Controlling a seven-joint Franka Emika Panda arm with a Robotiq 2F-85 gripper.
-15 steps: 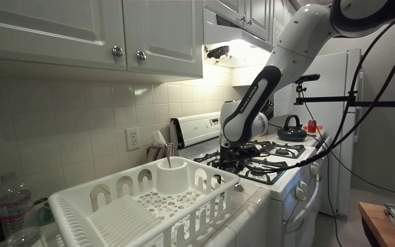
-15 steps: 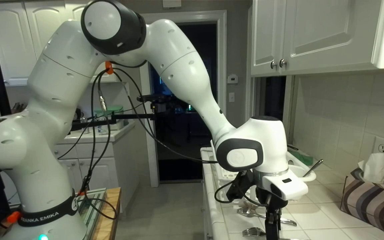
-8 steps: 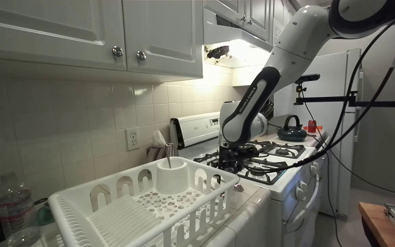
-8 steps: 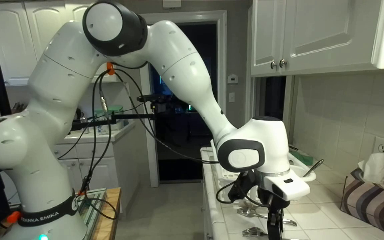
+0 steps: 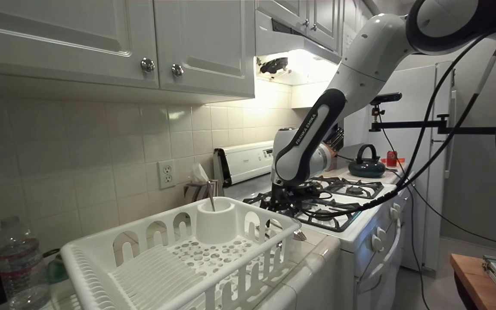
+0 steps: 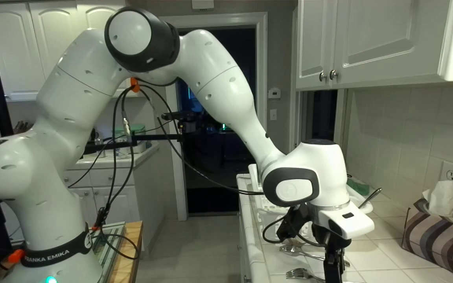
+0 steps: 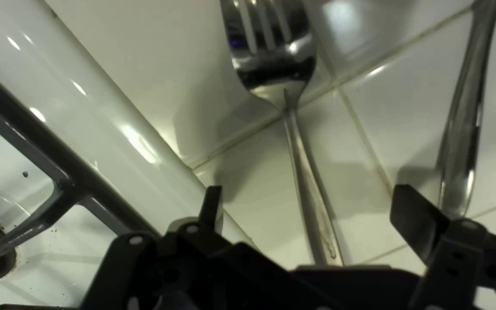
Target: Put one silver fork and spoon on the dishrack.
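Mostly hard, glossy stuff: the white plastic dishrack [image 5: 157, 269] has arched slots in its walls, a floor of ridges and round holes, and a smooth utensil cup [image 5: 215, 227] at one corner, with a metal handle [image 5: 211, 196] leaning out of it. The table [image 6: 383, 236] is white tile with thin grout lines, set against a pale tiled wall [image 5: 97, 172] and beside a gas stove [image 5: 362, 226] with black grates [image 7: 69, 189]. A striped tissue box [image 6: 433, 239] stands near the wall. On the table, between dishrack and stove, lies the silver fork [image 7: 296, 137], its head mirror-bright, its slim handle patterned toward the end; a silver spoon [image 6: 290, 250] lies near it. The gripper [image 7: 310, 206] is spread wide, the fork's handle showing between its fingers; whether they touch it I cannot tell.
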